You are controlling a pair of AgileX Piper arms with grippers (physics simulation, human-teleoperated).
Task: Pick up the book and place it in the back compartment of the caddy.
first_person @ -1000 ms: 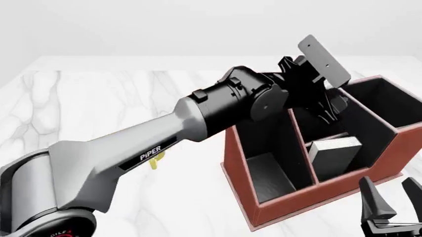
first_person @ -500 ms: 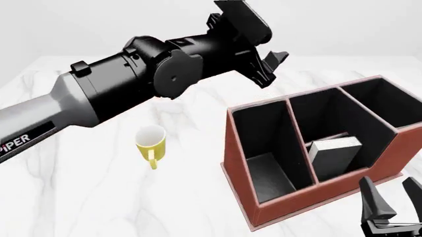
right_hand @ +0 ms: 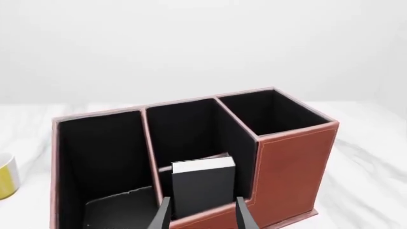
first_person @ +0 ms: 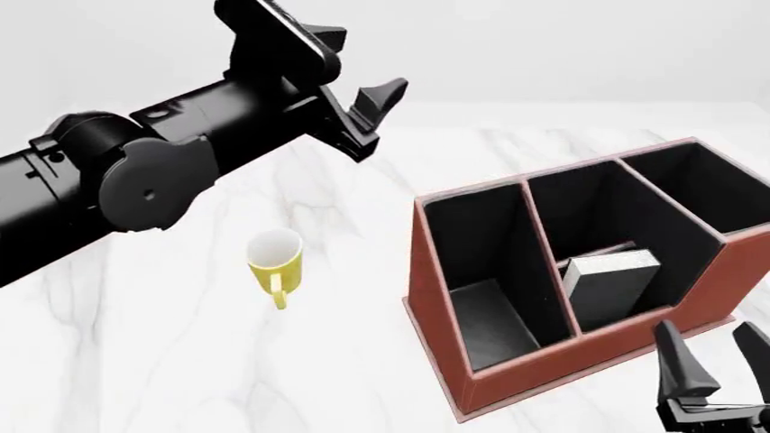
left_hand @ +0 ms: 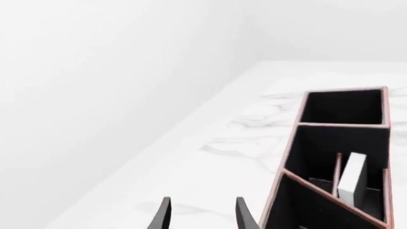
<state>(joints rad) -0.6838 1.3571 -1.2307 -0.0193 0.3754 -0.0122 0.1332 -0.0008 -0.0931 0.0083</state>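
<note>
The reddish-brown caddy [first_person: 435,307] with black lining stands at the right of the table. The black book [first_person: 608,284] with white page edges stands tilted in its middle compartment, on the near side of a low divider. My left gripper [first_person: 375,117] is open and empty, high above the table, left of and apart from the caddy. My right gripper [first_person: 716,365] is open and empty, just in front of the caddy's near wall. The left wrist view shows the caddy [left_hand: 289,143] and book [left_hand: 351,174]; the right wrist view shows the caddy [right_hand: 292,162] and book [right_hand: 202,183].
A yellow mug [first_person: 274,257] stands on the white marble table [first_person: 180,361], left of the caddy; its edge shows in the right wrist view [right_hand: 6,176]. The caddy's left and right compartments hold nothing I can see.
My left arm has swung up and to the left, away from the caddy, with its gripper open and empty. The book stays in the caddy. The right gripper has not moved.
</note>
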